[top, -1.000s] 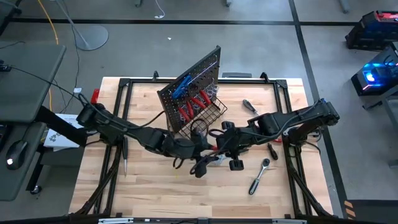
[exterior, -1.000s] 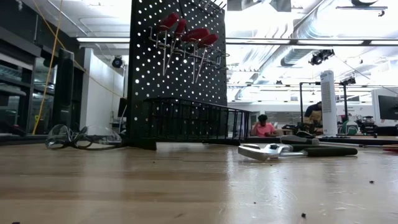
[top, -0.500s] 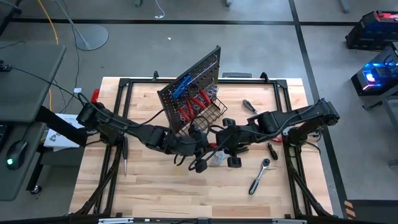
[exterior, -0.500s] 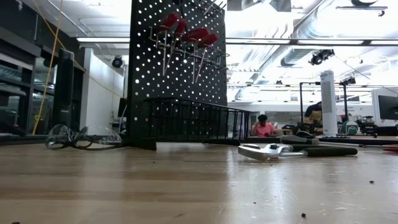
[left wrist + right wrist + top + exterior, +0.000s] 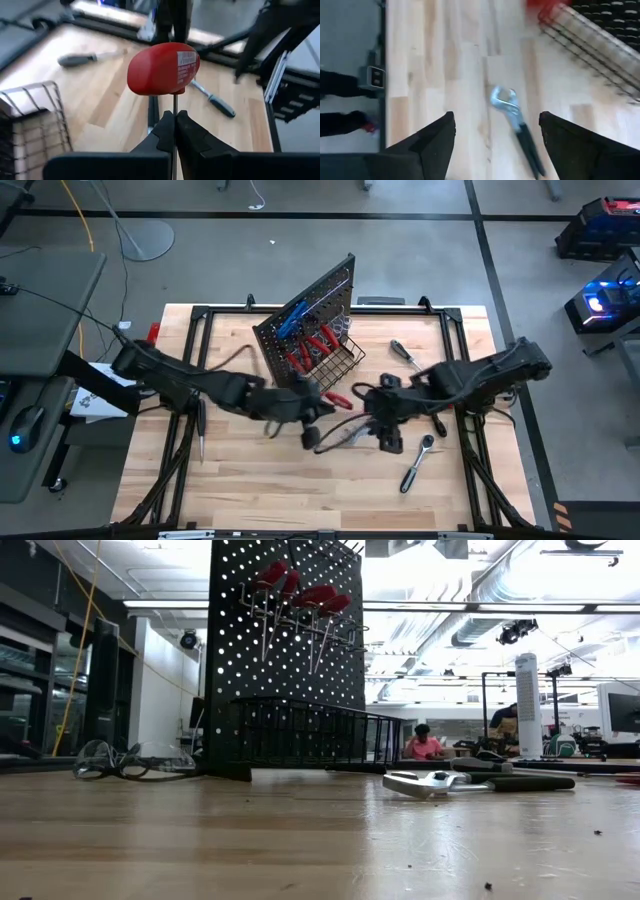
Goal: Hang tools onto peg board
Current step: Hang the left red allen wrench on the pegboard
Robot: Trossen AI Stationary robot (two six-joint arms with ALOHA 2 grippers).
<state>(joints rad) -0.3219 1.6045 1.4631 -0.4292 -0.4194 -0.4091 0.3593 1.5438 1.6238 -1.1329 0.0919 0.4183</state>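
Note:
The black peg board (image 5: pixel 310 315) stands at the table's far middle, with red-handled tools (image 5: pixel 312 350) and a blue T-key (image 5: pixel 292 320) hanging on it, and a wire basket (image 5: pixel 340 362) at its foot. Just in front of the basket my left gripper (image 5: pixel 322 404) is shut on a red-handled screwdriver (image 5: pixel 162 67). My right gripper (image 5: pixel 383 422) stands open a little to its right, above the silver pliers (image 5: pixel 515 125), which lie flat on the wood. The low view shows the peg board (image 5: pixel 285 640) and the pliers (image 5: pixel 470 782), but neither arm. My left gripper pinches the screwdriver's thin metal shaft (image 5: pixel 174 102) between its two fingertips, just below the red handle. The fingers reach in from the table's left. The handle (image 5: pixel 338 399) stands past the fingertips, and the tool is lifted clear of the table.
A chrome ratchet (image 5: pixel 415 463) lies near the right front. Two black-handled screwdrivers (image 5: pixel 402 352) (image 5: pixel 437 422) lie to the right of the board. Safety glasses (image 5: pixel 130 760) sit left of the board. Bare wood stretches along the near side.
My right gripper has drawn back toward the table's right edge, off the red screwdriver. The screwdriver stays with my left gripper, and its red handle now shows free in front of the basket.

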